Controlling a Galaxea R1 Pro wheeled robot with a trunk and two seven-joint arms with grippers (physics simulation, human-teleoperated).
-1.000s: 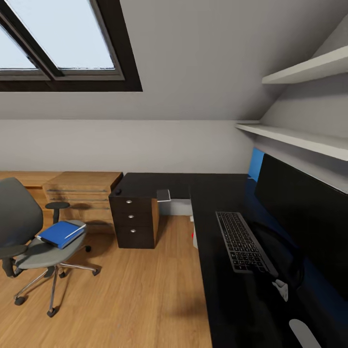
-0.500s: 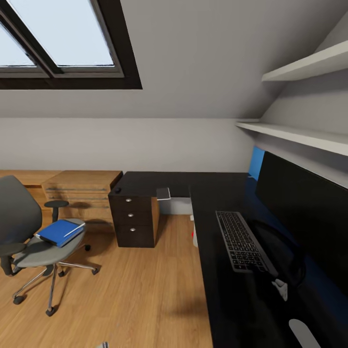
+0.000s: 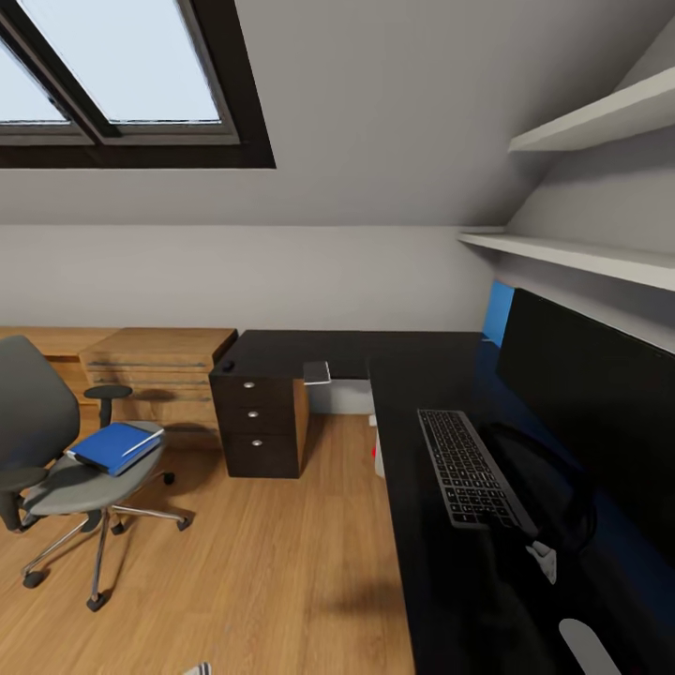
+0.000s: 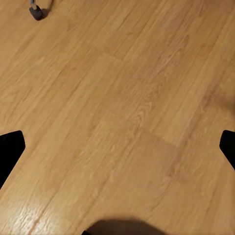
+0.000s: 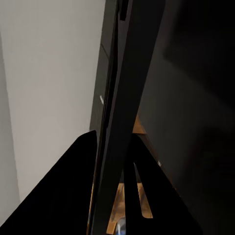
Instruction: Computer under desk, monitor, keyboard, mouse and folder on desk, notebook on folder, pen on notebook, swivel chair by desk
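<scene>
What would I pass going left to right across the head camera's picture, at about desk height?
Grey padded swivel chair with the bright blue folder on its seat → light-wood shelf unit → black drawer unit → dark grey keyboard → wide black monitor.

Black desk, blue folder, warm wood floor

The desk (image 3: pixel 441 562) top is black; the keyboard (image 3: pixel 466 467) dark grey with black keys; the folder (image 3: pixel 114 447) bright blue on the grey swivel chair (image 3: pixel 56 459); the floor (image 3: pixel 272 562) honey-toned planks.
</scene>
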